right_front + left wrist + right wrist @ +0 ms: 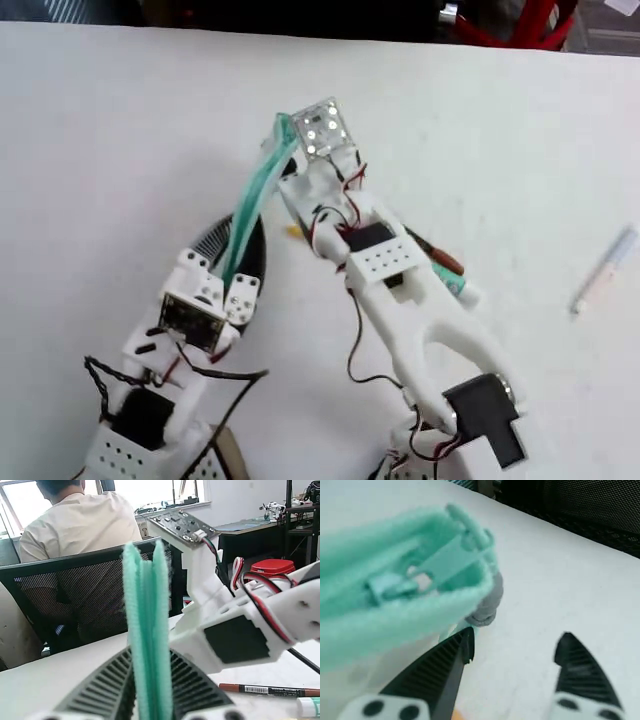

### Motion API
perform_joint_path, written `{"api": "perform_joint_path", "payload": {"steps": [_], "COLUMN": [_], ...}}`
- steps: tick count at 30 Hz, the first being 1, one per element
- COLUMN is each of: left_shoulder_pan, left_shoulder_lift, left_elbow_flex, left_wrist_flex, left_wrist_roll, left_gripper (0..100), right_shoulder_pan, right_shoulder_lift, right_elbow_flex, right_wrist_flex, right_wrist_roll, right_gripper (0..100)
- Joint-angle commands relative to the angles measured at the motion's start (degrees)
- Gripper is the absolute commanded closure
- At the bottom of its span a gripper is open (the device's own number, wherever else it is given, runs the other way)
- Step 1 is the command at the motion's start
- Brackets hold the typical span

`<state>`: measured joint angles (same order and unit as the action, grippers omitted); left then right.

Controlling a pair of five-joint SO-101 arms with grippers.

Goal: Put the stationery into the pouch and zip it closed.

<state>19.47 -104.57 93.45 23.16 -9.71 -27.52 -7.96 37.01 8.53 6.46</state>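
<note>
At the left of the white table (120, 130), the left gripper (240, 240) is clamped on a mint-green fleecy pouch (255, 185). The pouch stands on edge between its ribbed jaws and slants up toward the right arm (440, 320). At the pouch's far end we see the zip pull (387, 586) and a grey loop (487, 605). Just beside them the right gripper (517, 640) hangs with its 2 jaws spread, holding nothing. We cannot tell how far the zip is drawn.

Under the right arm, a brown pen (445, 260) and a white stick with a green end (462, 288) lie close together on the table. A pale pen (603, 270) lies well apart at the far right. All 3 items are outside the pouch.

We judge the pouch light and limp. It would likely sag or fold unless 1 gripper keeps it pinned, so the best hold is the firmer zip seam near an end. The pens look light, stiff and smooth, apt to roll, and we would pinch each across the middle of its barrel.
</note>
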Motion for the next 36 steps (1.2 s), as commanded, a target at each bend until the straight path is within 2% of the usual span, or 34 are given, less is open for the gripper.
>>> {"api": "perform_joint_path", "payload": {"steps": [1,8,13,19,22,26,28,30,36], "left_shoulder_pan": [-0.2,-0.2,0.1,0.2,0.3,2.9,4.6,5.7,5.8], "left_shoulder_lift": [0.6,0.6,0.6,0.6,0.5,0.5,0.5,0.5,0.5], "left_elbow_flex": [0.4,0.4,0.4,0.4,-0.4,-4.7,-6.9,-9.1,-15.0], "left_wrist_flex": [1.1,1.1,1.1,1.2,3.3,10.0,13.2,15.7,21.2], "left_wrist_roll": [-0.5,-0.5,-0.5,-0.5,-2.3,-8.3,-10.5,-12.4,-13.8], "left_gripper": [98,98,98,98,98,98,98,98,98], "right_shoulder_pan": [0.3,5.6,11.0,10.4,9.0,8.8,7.0,5.6,4.2], "right_shoulder_lift": [-2.2,-7.8,-11.8,-20.5,-28.2,-40.7,-46.6,-52.2,-64.2], "right_elbow_flex": [-3.2,-2.8,-0.9,5.7,12.2,21.3,26.7,31.9,42.5], "right_wrist_flex": [-3.0,-4.1,-5.8,-5.3,-1.1,8.7,9.2,7.9,6.5], "right_wrist_roll": [0.1,0.1,-0.4,-0.1,0.0,-0.5,-2.0,-3.8,-2.0], "right_gripper": [86.6,94.0,94.7,94.5,88.3,68.9,63.5,62.8,62.8]}}
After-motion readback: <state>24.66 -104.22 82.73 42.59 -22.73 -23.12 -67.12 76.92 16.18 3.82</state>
